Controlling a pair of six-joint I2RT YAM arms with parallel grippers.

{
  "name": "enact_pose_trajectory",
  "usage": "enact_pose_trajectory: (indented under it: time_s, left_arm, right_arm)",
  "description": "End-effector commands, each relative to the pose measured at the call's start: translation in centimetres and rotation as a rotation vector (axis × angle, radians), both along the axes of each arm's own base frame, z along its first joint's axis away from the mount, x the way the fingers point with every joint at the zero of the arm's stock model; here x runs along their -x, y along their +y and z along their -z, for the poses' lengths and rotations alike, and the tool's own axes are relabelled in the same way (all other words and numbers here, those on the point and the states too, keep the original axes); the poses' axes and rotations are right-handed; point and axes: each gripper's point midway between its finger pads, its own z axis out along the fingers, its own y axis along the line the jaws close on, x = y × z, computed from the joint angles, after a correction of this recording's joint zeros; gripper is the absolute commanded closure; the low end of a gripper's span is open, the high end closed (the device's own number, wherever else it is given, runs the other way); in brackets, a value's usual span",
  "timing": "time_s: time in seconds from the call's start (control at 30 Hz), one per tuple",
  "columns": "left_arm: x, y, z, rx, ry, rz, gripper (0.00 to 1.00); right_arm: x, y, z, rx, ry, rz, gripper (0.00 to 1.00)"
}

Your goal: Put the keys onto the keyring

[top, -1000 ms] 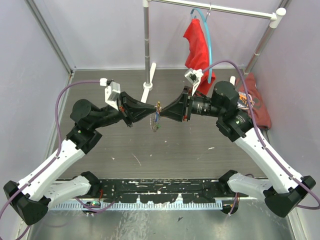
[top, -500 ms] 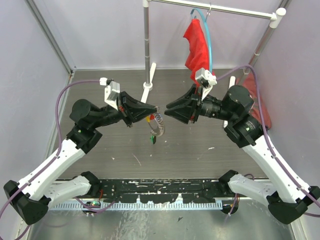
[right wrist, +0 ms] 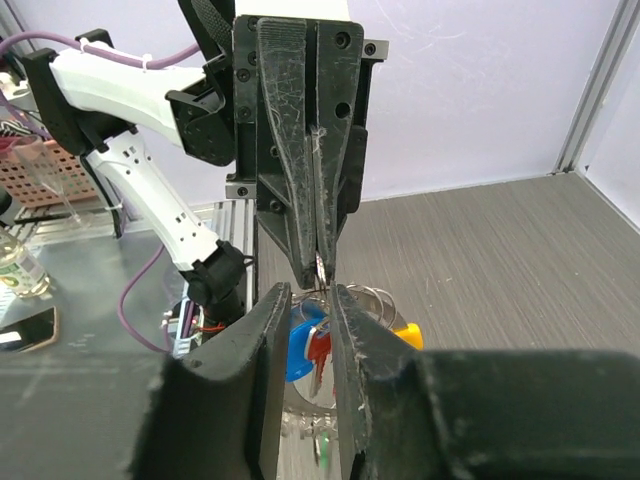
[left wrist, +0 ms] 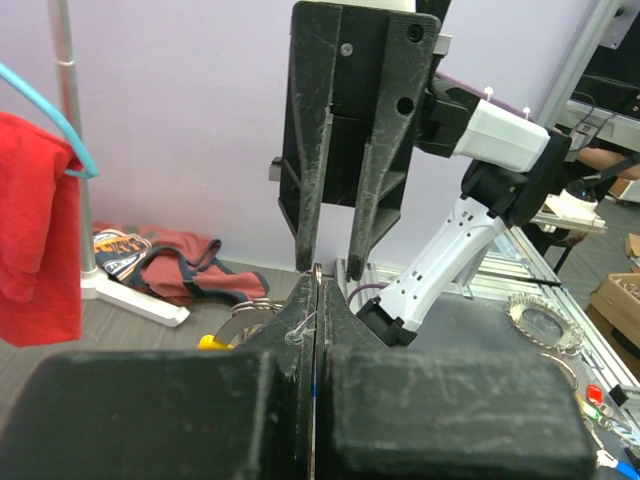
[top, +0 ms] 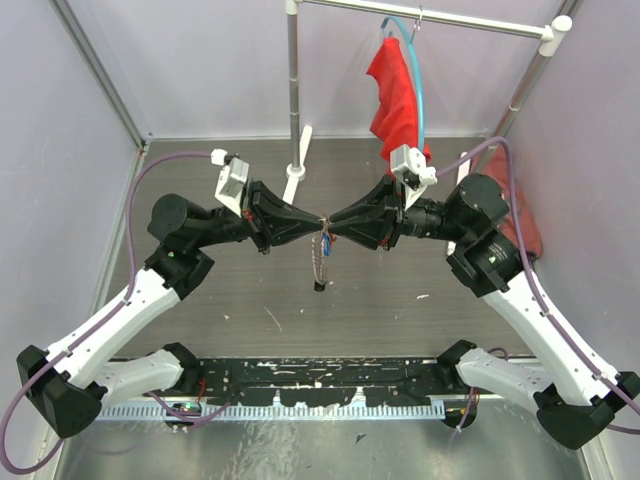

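The two arms meet nose to nose above the middle of the bench (top: 400,290), and the keyring (top: 322,247) hangs in the air right where their tips come together. From above it reads as a thin grey wire loop drooping below the tips, with a speck of blue and red near its top and a small dark key (top: 319,286) dangling at its lowest point, clear of the bench.

The left claw (top: 316,218) is pressed tight together on the ring's upper edge; in its own wrist view a sliver of bright metal shows in the seam between the two black fingers. The right claw (top: 333,220) faces it with its fingers (right wrist: 270,340) standing a little apart, one to each side of the left tip and the ring's edge. I cannot tell whether they touch the metal.

Through that gap the right wrist view shows the bunch: a blue-headed key (right wrist: 296,352), a red one (right wrist: 318,352) just beside it, a yellow one (right wrist: 405,335) to the right, and several fine steel loops (right wrist: 370,295) above them.

By the rack's foot lies a crumpled maroon cloth (left wrist: 170,275) with a blue-and-orange print (left wrist: 115,245), too small to read.
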Motion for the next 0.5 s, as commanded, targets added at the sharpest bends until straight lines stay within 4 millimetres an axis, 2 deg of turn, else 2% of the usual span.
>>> enact_pose_trajectory:
  time_s: [0.0, 0.47]
  left_arm:
    - [1.70, 0.46, -3.37, 0.071, -0.088, 0.047, 1.00]
    - [1.45, 0.24, -3.14, 0.063, -0.079, 0.045, 1.00]
  right_arm:
    - [0.55, 0.13, -1.42, -0.031, -0.074, -0.033, 0.73]
    - [0.66, 0.53, -0.82, -0.013, -0.049, -0.069, 0.80]
